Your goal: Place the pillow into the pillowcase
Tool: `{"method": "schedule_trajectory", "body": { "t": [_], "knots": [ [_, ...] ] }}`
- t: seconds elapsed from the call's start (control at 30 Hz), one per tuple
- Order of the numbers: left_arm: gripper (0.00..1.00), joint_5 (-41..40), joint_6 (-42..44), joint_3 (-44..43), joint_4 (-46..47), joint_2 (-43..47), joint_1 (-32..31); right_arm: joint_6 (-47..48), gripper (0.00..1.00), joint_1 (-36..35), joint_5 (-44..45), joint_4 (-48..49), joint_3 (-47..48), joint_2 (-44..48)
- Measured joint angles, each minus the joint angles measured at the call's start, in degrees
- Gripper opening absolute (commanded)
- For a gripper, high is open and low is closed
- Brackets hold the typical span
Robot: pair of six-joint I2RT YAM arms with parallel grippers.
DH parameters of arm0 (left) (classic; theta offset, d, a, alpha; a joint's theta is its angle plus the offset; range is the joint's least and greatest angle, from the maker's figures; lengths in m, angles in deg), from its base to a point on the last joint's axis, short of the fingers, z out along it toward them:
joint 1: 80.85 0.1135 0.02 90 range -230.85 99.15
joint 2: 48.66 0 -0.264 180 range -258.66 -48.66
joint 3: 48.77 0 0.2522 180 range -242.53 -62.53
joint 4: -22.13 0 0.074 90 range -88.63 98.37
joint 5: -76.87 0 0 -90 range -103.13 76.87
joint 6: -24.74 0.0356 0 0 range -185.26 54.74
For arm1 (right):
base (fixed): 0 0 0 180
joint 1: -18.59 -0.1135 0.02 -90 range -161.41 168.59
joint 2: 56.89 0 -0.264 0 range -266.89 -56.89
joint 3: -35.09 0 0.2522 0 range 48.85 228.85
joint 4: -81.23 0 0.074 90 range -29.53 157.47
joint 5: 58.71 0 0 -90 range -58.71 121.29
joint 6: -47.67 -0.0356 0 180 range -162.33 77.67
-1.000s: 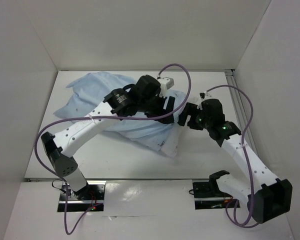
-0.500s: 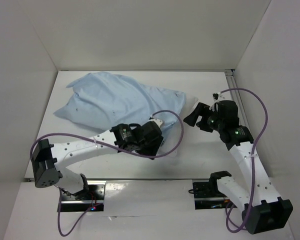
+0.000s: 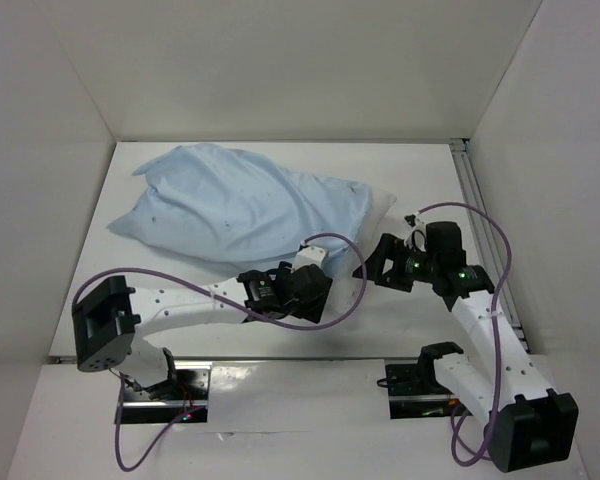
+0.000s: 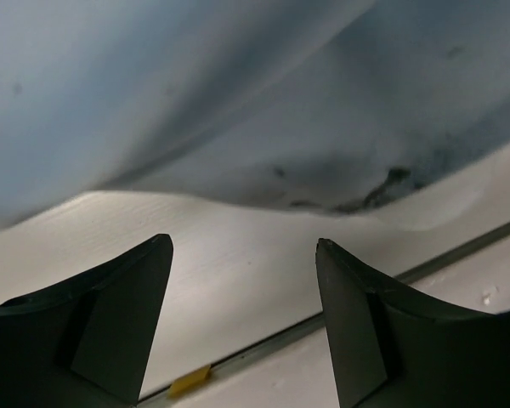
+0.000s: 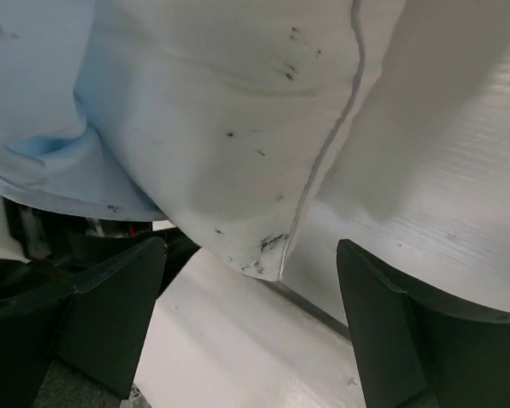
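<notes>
**A:** Which way is the pillowcase (image 3: pixel 230 205) lying?

**B:** Its long axis is running across the table (image 3: pixel 430 185) from the far left toward the right, slanting a little nearer the arms at the right end. It is lying flat and plump, wrinkled, filling most of the left and middle of the surface.

**A:** And the pillow (image 3: pixel 380 207)?

**B:** White is showing only at the right end of the blue fabric, pointing toward the right arm. In the right wrist view a seamed white corner with a few dark specks (image 5: pixel 229 127) is hanging down between the fingers' line of sight, with blue cloth (image 5: pixel 34 85) lying just beside it on the left.

**A:** What are the grippers doing?

**B:** The right gripper (image 5: pixel 251 327) is hovering near that white corner with its fingers standing wide apart and nothing between them. The left gripper (image 4: pixel 242 319) is sitting low at the near edge of the blue fabric, fingers also spread and gripping nothing; bare table is showing between them.

**A:** What is the surface looking like?

**B:** It is white and matte, with a faint grain. A metal rail (image 3: pixel 480 220) is running along its right edge, and a thin groove (image 4: pixel 365 299) is crossing the left wrist view near a small yellow scrap (image 4: pixel 189 381).

**A:** The room?

**B:** Plain white walls are closing in the table at the back (image 3: pixel 280 70), left (image 3: pixel 30 200) and right (image 3: pixel 560 150). Purple cables (image 3: pixel 340 245) are looping off both arms.
</notes>
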Motion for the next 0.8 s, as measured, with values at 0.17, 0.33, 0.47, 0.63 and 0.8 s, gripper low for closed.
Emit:
{"method": "schedule_trajectory", "body": {
  "t": [0.17,0.33,0.47,0.63,0.8],
  "knots": [
    [0.81,-1.25,0.94,-0.44,3.52,-4.87,0.0,-0.07,0.86,0.0,-2.97,1.53,-1.62,-1.25],
    [0.73,-2.36,0.85,-0.42,5.01,-5.49,0.85,-1.07,0.86,-0.92,-4.68,5.46,-4.11,-4.07],
    [0.54,-2.99,0.57,-0.42,5.7,-5.49,2.8,-2.86,0.86,-5.35,-4.74,9.07,-5.01,-6.97],
    [0.22,-3.91,0.57,-0.42,6.01,-5.49,4.0,-4.66,0.79,-10.01,-3.93,12.72,-5.03,-8.83],
    [0.0,-4.42,0.52,-0.42,5.55,-5.49,4.0,-6.05,0.3,-11.61,-2.05,14.93,-5.01,-9.7]
  ]
}}
